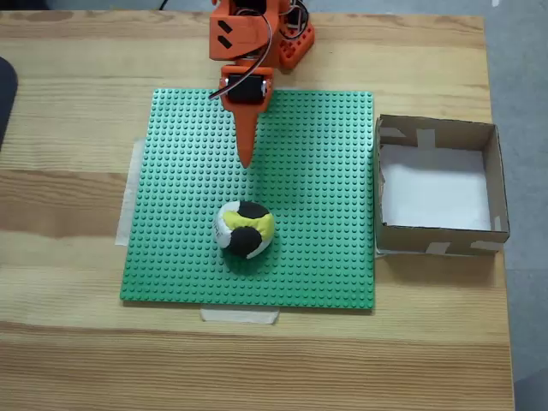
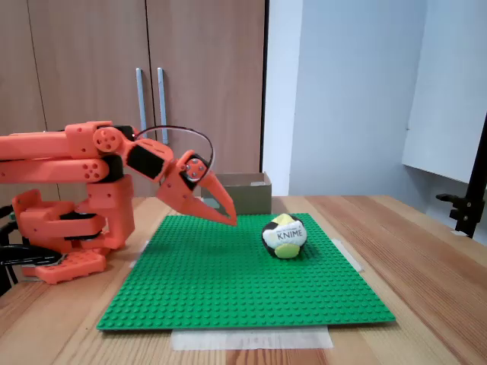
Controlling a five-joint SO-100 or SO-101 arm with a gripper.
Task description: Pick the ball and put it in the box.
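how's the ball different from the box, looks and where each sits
The ball is round with yellow, black and white panels; the box is square brown cardboard with a white bottom. The ball rests on the green studded baseplate; the box sits off it on the wooden table. The box is far wider. The gripper touches neither.

The orange arm [image 1: 257, 43] runs off the top edge in a fixed view from above, its base cut from sight, while in a fixed view from the side its rear passes out at the left edge. From above, the gripper [image 1: 247, 158] narrows to a single point, so whether its jaws are parted cannot be told. From the side, the box [image 2: 247, 192] sits partly hidden behind the gripper, its inside unseen.
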